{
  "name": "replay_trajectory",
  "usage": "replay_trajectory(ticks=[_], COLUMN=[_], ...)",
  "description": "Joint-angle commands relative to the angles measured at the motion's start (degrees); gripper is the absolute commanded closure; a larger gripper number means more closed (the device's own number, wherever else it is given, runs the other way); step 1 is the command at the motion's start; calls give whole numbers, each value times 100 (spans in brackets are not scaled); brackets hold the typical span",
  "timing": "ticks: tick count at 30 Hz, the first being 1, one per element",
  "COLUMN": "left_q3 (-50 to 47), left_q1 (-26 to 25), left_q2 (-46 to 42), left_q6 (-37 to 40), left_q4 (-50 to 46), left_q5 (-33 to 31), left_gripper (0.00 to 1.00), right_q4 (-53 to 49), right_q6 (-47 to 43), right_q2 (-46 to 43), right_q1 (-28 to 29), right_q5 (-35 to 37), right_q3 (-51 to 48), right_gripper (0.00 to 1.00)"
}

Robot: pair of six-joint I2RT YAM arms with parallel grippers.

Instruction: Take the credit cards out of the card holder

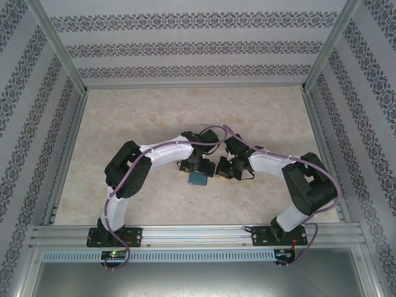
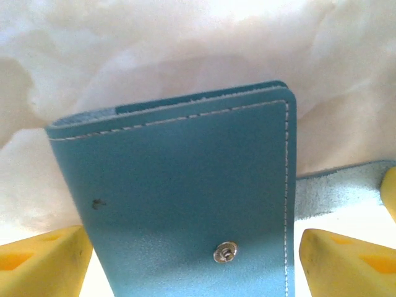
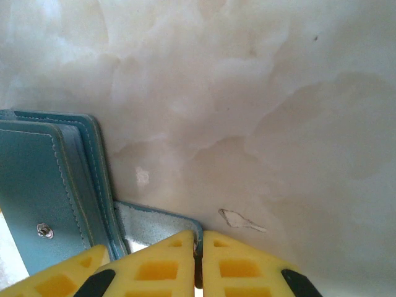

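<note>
Has the holder (image 1: 198, 179) flat on the table (image 1: 124, 124), about midway between the arms, folded like a closed book, with the stud (image 2: 224, 253) bare on its cover and the tab (image 3: 151, 219) lying out sideways, so judged already unsnapped. Pinches the tab's end with the right gripper (image 3: 198, 238), yellow fingers (image 3: 247, 269) pressed together on the pale suede. Probably done to anchor the holder and stop it skating over the smooth top, perhaps also to hold the flap clear of the cover. Sets the left gripper (image 2: 190, 232) over the cover, spread wide, one finger on each side just beside the stitched edges; hard to tell whether touching. Looks meant for closing on the body, or for catching the front leaf to swing it open against the right gripper's pull. Presumably leaves the cards inside, given the shut fold, so none out yet. Calls next for lifting the cover without dragging the whole holder. Risks the tab slipping from so shallow a bite, or both leaves coming up together.
</note>
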Motion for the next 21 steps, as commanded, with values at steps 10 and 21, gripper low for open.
replay_trajectory(ticks=[10,21], left_q3=[290,305], left_q1=[-73,-3], left_q2=[-192,-592], left_q6=[177,327], left_q4=[-628,-964], left_q5=[-572,-998], left_gripper=[21,28], right_q4=[56,-16], right_q6=[-61,-122], right_q2=[-39,2], right_q1=[-100,-108], right_q5=[-38,-48], right_q3=[-129,-68], right_gripper=[92,92])
